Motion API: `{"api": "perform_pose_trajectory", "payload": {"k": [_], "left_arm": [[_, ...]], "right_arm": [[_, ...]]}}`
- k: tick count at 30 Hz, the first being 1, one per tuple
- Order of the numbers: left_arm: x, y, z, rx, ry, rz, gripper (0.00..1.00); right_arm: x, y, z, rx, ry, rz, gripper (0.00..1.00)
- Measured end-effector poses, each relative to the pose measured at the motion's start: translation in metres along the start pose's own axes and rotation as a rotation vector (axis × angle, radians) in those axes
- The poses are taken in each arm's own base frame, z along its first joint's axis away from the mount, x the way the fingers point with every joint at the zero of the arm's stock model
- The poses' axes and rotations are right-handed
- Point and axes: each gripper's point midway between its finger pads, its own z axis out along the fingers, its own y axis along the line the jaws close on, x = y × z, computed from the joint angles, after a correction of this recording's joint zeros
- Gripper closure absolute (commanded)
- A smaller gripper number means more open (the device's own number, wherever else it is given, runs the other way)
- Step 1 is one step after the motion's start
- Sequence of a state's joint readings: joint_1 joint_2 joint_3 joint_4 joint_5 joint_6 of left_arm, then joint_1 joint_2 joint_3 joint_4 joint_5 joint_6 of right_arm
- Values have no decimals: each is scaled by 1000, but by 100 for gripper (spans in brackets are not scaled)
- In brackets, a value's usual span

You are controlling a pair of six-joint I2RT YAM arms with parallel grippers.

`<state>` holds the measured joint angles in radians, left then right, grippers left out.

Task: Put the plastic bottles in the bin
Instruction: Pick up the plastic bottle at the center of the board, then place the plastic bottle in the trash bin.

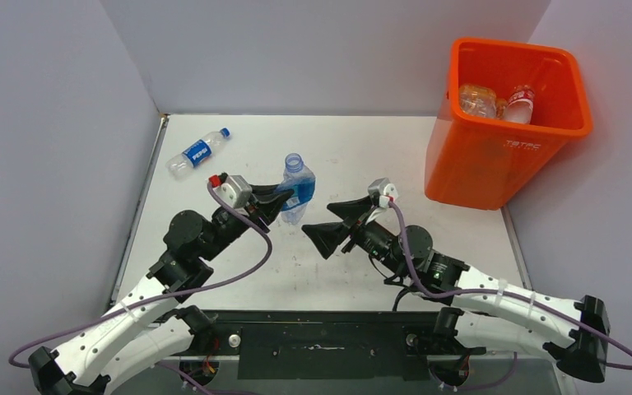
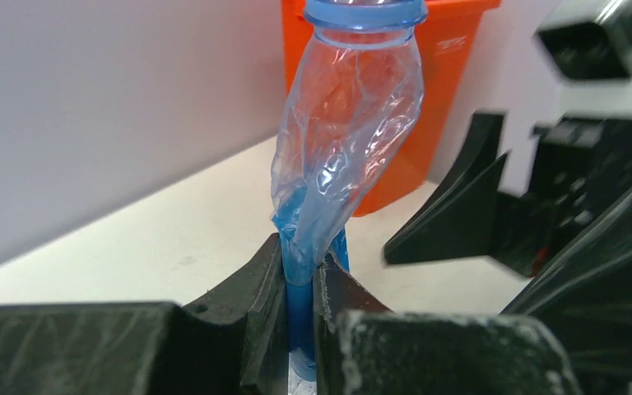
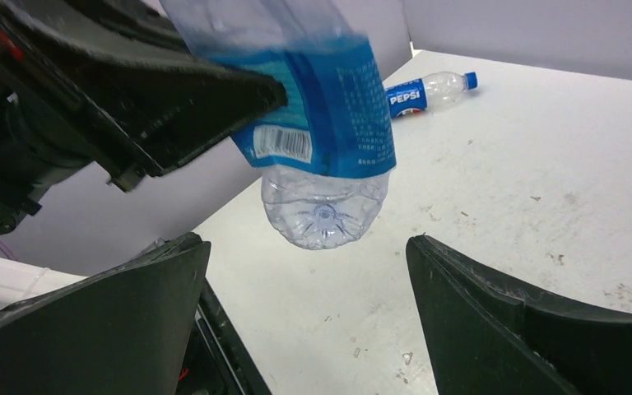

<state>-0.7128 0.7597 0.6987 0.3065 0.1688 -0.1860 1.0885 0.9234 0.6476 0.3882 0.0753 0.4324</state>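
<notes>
Left claw [image 1: 284,198] pinching crushed bottle [image 1: 297,174], right claw [image 1: 318,219] spread wide, bin [image 1: 469,164] at far-right edge

The bin [image 1: 469,164] is orange, the table [image 1: 362,148] white, crumpled bottle [image 1: 298,188] and Pepsi bottle [image 1: 198,153] clear with blue labels.

Robotics lab cell; grey partition walls [image 1: 313,49] boxing white table [image 1: 354,148]; left arm [image 1: 144,304], right arm [image 1: 502,300] bolted.

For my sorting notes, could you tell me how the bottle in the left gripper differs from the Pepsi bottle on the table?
The clear plastic blue-labelled bottle is clamped upright in the left gripper, its body crumpled. The clear plastic Pepsi bottle lies flat on the white table, uncrushed and free. Both are clear with blue labels.
</notes>
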Motion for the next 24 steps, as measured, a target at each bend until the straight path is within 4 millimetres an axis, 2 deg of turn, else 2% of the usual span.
{"api": "perform_pose_trajectory", "payload": {"k": [4,9,12,14,18,24], "left_arm": [[5,15,-5,-73,33,204,100],[13,40,-8,-173,88,368,100],[13,46,-12,-208,89,414,100],[16,50,-18,-228,76,427,100],[31,53,-28,-238,81,432,100],[39,53,-28,-234,91,415,100]], "right_arm": [[-36,4,-11,31,-27,-29,7],[-95,12,-22,70,-94,-59,9],[-121,15,-20,101,-119,-72,12],[-130,13,-15,134,-128,-84,13],[-128,6,3,191,-112,-110,13],[-82,-2,43,216,4,-152,15]]}}
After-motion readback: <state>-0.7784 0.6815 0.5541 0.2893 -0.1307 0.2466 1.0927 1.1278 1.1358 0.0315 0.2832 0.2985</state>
